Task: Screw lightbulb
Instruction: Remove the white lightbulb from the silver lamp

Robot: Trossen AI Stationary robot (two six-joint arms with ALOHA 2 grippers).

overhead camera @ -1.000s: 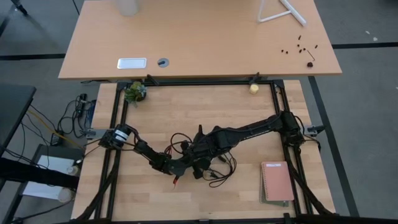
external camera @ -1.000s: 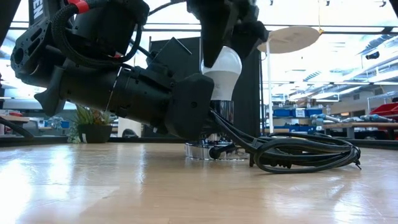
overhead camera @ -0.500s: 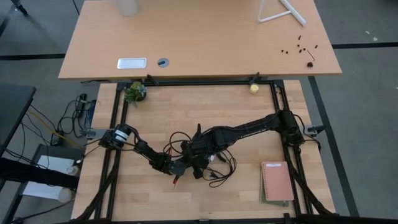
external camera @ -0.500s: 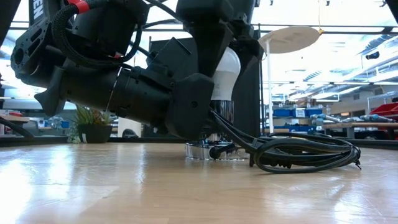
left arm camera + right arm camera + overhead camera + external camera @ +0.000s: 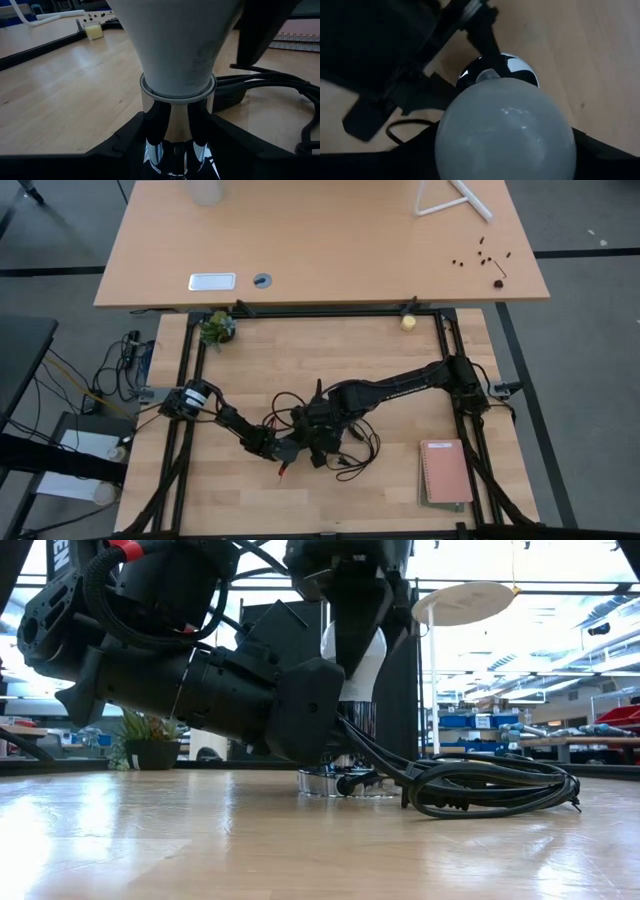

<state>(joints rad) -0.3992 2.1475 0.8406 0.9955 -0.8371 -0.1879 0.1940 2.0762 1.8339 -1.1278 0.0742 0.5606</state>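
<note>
The white lightbulb (image 5: 175, 45) stands upright in the chrome socket (image 5: 172, 120), whose round base (image 5: 330, 783) rests on the wooden table. My left gripper (image 5: 175, 155) lies low and nearly level at the socket, shut on its neck. My right gripper (image 5: 505, 150) comes down from above and is shut on the bulb's dome (image 5: 505, 135). In the high view both grippers meet at mid-table, left (image 5: 298, 444) and right (image 5: 318, 430), and hide the bulb. My left gripper pinches the socket's chrome neck (image 5: 155, 117), just under the bulb's collar, between its two fingers (image 5: 125, 145). The fingers come in nearly level from the table's left side. The socket stands upright with its base on the table. My right gripper holds the bulb's rounded dome (image 5: 372, 665), one finger (image 5: 358, 625) on each side, pointing down from above. The bulb stands upright in the socket. The pads themselves are hidden by the bulb and the fingers.
The socket's black cord (image 5: 480, 785) lies coiled on the table to the right of the socket. A pink notebook (image 5: 445, 473) lies near the right front corner. A small plant (image 5: 217, 327) and a small glass cup with yellowish contents (image 5: 408, 322) sit at the far edge.
My right gripper has sunk a little over the bulb and turned about its own pointing line. Its fingers, spread wide around the dome before, have closed in on it. The bulb, socket and left gripper have kept still.
</note>
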